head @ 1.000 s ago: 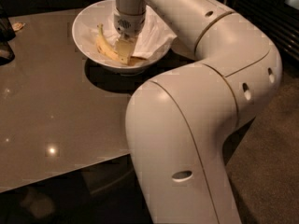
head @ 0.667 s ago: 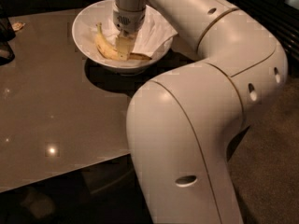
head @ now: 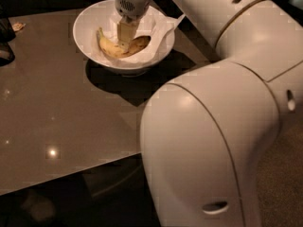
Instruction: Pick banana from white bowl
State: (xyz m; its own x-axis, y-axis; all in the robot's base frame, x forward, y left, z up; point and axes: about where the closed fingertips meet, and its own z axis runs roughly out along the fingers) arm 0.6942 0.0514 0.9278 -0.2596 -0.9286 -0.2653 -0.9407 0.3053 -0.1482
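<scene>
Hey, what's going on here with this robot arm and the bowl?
The robot's arm reaches down into the white bowl on the dark table, its pincer right at the middle of the banana. The banana hangs in the pincer over a white napkin in the bowl, not yet lifted out.

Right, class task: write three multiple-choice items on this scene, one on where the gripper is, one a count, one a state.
1. Where is the gripper?
A) down in the white bowl, over the banana
B) beside the bowl
C) down by the floor

2. How many bananas are in the bowl?
A) none
B) one
C) three

3. How does the bowl stand?
A) upside down
B) on its side
C) upright on the table

Answers: 1 A, it reaches into the bowl at the banana's middle; 2 B, a single yellow one is there; 3 C, its open rim faces up.
</scene>
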